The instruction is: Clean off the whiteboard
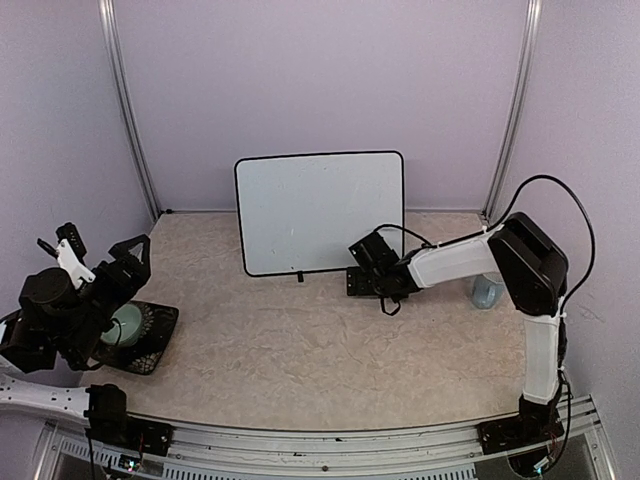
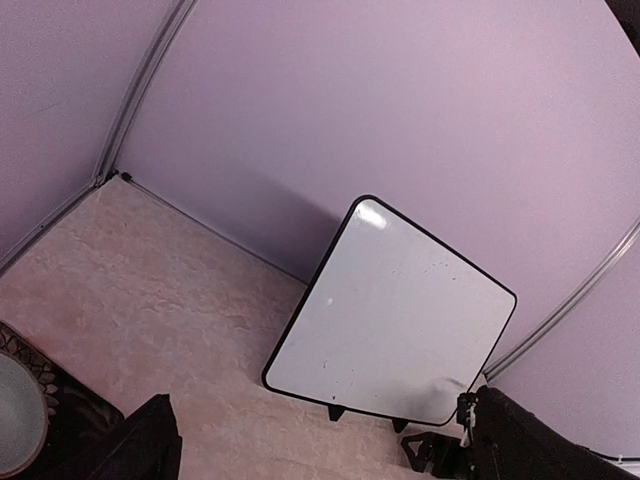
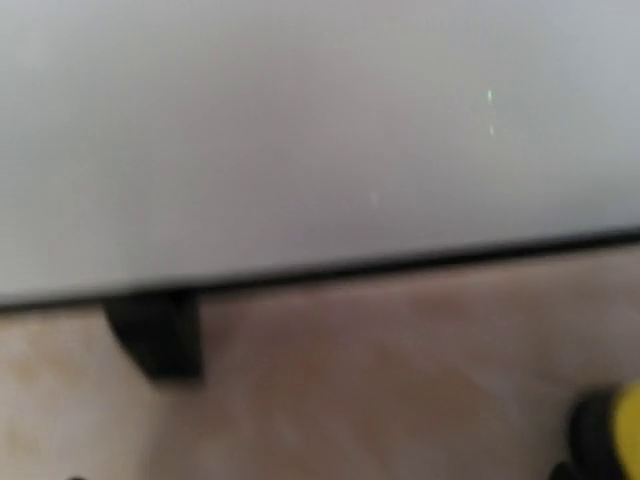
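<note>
The whiteboard [image 1: 320, 212] stands on small black feet at the back of the table, leaning toward the wall. Its white face [image 2: 400, 320] carries only faint specks. My right gripper [image 1: 362, 267] sits low on the table at the board's lower right corner, its fingers spread apart and nothing between them. The right wrist view is blurred: the board's lower edge [image 3: 300, 130] fills the top, one black foot [image 3: 155, 335] stands below it, and a bit of the yellow eraser [image 3: 618, 425] shows at the bottom right corner. My left gripper [image 1: 100, 250] hangs open over the table's left side, far from the board.
A pale green bowl [image 1: 125, 325] rests on a black mat [image 1: 155, 345] under the left arm. A light blue object [image 1: 487, 291] stands behind the right arm's elbow. Metal posts [image 1: 130, 110] run up the back corners against purple walls.
</note>
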